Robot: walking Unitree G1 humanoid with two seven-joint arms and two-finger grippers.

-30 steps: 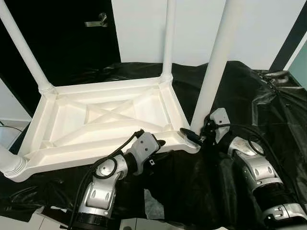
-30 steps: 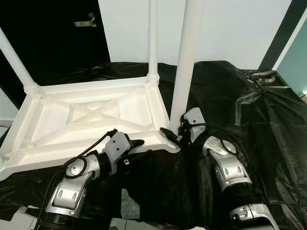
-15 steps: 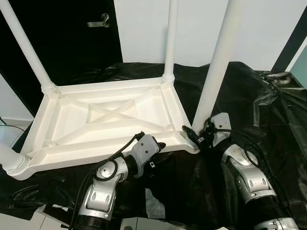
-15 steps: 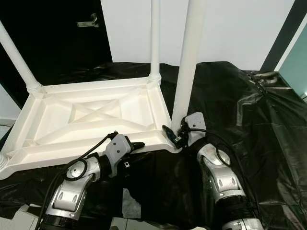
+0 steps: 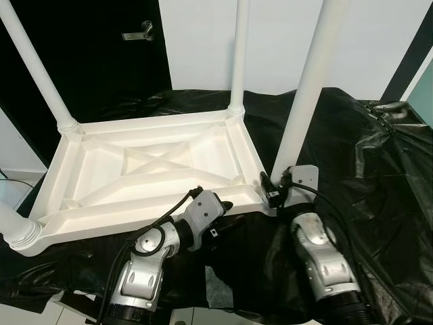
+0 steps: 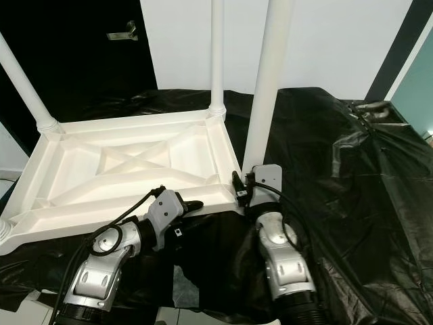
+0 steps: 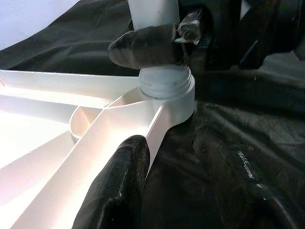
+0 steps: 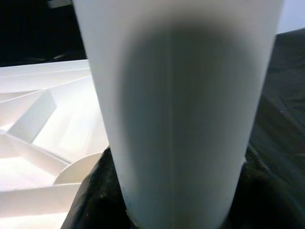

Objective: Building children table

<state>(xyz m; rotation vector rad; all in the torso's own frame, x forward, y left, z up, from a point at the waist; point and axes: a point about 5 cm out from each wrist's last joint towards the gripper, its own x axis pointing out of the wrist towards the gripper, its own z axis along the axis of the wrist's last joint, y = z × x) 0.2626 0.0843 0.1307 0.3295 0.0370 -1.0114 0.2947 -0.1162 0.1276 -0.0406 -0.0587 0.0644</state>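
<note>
Black plastic sheeting covers the work surface, with a white wall and a dark door behind. On it lies the white children's table upside down, its ribbed underside facing up, toward the sheeting's left side. 4 white legs stand from its corners. The right gripper is clamped around the base of the near right leg, just above its threaded socket; 1 black finger wraps the leg's front. The left gripper sits at the table's near edge, fingers spread on either side of the rim beside that corner.
</note>
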